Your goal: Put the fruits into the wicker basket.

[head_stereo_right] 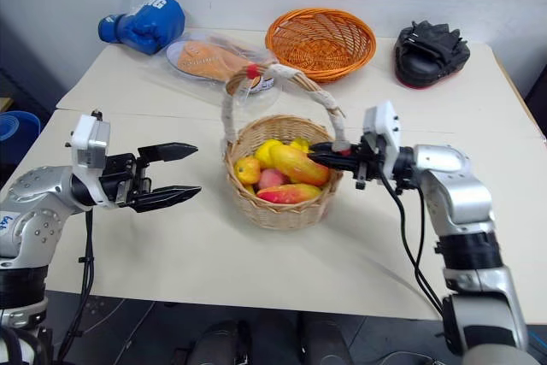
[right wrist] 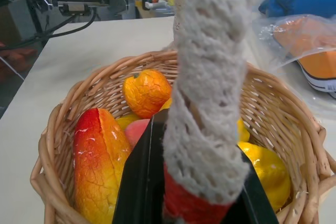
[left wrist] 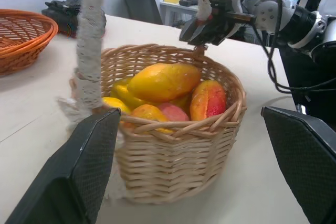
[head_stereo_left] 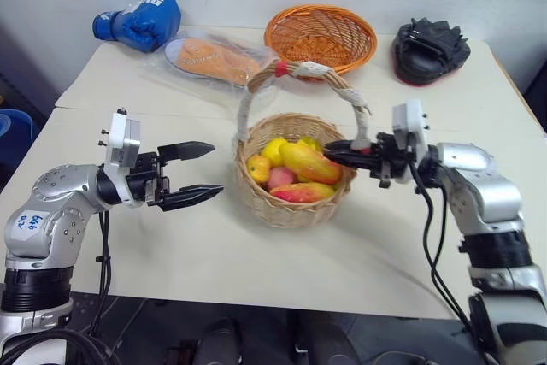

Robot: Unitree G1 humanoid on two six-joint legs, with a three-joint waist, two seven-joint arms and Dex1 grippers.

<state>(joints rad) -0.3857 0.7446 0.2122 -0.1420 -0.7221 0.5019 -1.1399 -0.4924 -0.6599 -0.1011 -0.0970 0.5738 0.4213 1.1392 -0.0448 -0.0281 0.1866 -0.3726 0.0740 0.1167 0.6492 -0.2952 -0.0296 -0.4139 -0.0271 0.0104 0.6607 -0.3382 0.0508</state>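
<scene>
The wicker basket [head_stereo_left: 291, 209] stands mid-table, its cloth-wrapped handle [head_stereo_left: 256, 96] arching over it. Inside lie the fruits [head_stereo_left: 309, 161]: yellow-red mango shapes, yellow ones and a pink peach [head_stereo_left: 280, 178]. My right gripper [head_stereo_left: 333, 154] reaches in level from the right and is shut on the handle's red-taped end at the basket's right rim; in the right wrist view the handle [right wrist: 210, 103] sits between the black fingers [right wrist: 137, 182]. To the left of the basket my left gripper [head_stereo_left: 214, 170] hangs open a short way off, holding nothing, its fingers [left wrist: 79, 177] framing the basket [left wrist: 173, 166].
At the back of the table are an orange handleless woven bowl [head_stereo_left: 320, 36], an orange flat item in clear plastic [head_stereo_left: 209, 59], a blue boxing glove [head_stereo_left: 141, 19] and a black padded mitt [head_stereo_left: 430, 49]. Bare tabletop lies in front of the basket.
</scene>
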